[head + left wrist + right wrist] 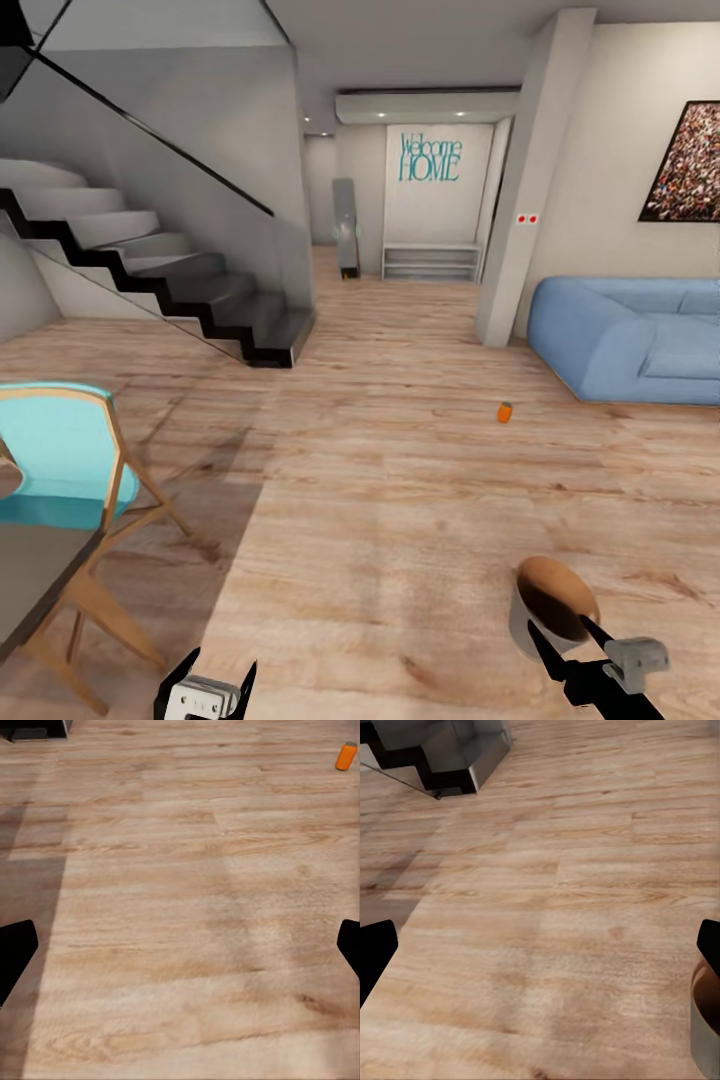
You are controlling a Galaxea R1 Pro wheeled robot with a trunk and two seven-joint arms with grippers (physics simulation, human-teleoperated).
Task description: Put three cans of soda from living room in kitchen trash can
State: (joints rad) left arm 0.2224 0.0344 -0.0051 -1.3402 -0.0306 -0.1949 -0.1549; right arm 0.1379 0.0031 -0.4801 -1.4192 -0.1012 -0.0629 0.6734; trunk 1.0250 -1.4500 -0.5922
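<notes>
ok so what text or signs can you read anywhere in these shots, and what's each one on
"Welcome HOME" in teal letters on the white far wall of the hallway, above a low shelf.
Two small red marks on the pillar: too small to read.
The soda can on the wood floor: orange, any label too small to read.
The framed picture above the blue sofa: no readable text.

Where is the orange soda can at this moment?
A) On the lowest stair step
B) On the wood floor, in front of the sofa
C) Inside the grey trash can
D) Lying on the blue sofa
B. In the head view the orange soda can stands on the bare wood floor, a little in front of the blue sofa and apart from the trash can near the right claw.
</notes>
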